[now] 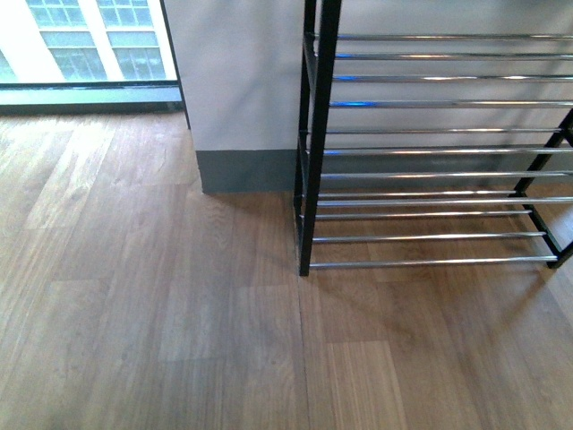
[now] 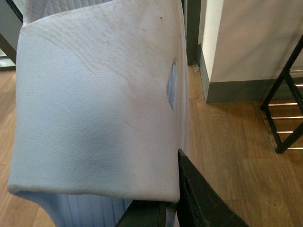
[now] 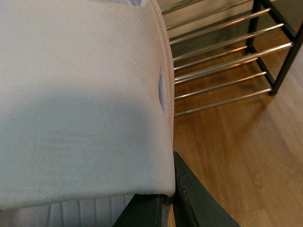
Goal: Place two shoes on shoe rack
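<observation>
In the left wrist view a shoe (image 2: pixel 94 104) fills most of the picture, its white upper strap turned toward the camera. My left gripper (image 2: pixel 165 210) is shut on it, and one dark finger (image 2: pixel 199 198) presses against the strap's edge. The right wrist view shows another shoe (image 3: pixel 80 94), likewise close, its strap toward the camera, with my right gripper (image 3: pixel 163 208) shut on it. The shoe rack (image 1: pixel 430 152) stands at the right of the front view, black side frame and chrome bars, with nothing on the bars in view. Neither arm shows in the front view.
A white wall corner with a grey skirting (image 1: pixel 246 170) juts out just left of the rack. A window (image 1: pixel 85 40) lies at the far left. Bare wooden floor (image 1: pixel 179 313) spreads in front of the rack.
</observation>
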Controlling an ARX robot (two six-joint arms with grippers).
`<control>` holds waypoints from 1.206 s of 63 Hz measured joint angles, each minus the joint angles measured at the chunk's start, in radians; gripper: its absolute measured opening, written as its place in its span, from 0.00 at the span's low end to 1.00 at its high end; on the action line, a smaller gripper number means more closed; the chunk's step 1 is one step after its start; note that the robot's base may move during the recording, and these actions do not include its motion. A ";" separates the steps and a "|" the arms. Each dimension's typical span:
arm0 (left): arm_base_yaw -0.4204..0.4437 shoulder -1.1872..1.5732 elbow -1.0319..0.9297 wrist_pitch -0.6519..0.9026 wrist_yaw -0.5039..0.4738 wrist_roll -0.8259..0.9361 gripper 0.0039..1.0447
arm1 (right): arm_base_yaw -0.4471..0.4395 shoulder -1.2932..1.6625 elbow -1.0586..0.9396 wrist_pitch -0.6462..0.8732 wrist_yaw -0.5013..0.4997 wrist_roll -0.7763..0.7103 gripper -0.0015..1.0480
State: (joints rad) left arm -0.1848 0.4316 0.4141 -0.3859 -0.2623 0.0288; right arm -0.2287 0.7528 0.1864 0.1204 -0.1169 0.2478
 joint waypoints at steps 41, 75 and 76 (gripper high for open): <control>0.000 0.001 0.000 0.000 -0.001 0.000 0.02 | 0.001 0.002 0.000 0.000 -0.003 0.000 0.02; 0.000 0.001 0.000 0.000 -0.001 0.000 0.02 | 0.001 0.002 0.000 0.000 -0.003 0.000 0.02; 0.000 0.001 0.000 0.000 -0.001 0.000 0.02 | 0.001 0.002 0.000 0.000 -0.003 0.000 0.02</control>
State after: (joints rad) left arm -0.1848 0.4328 0.4141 -0.3859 -0.2634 0.0288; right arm -0.2279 0.7551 0.1864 0.1204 -0.1200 0.2478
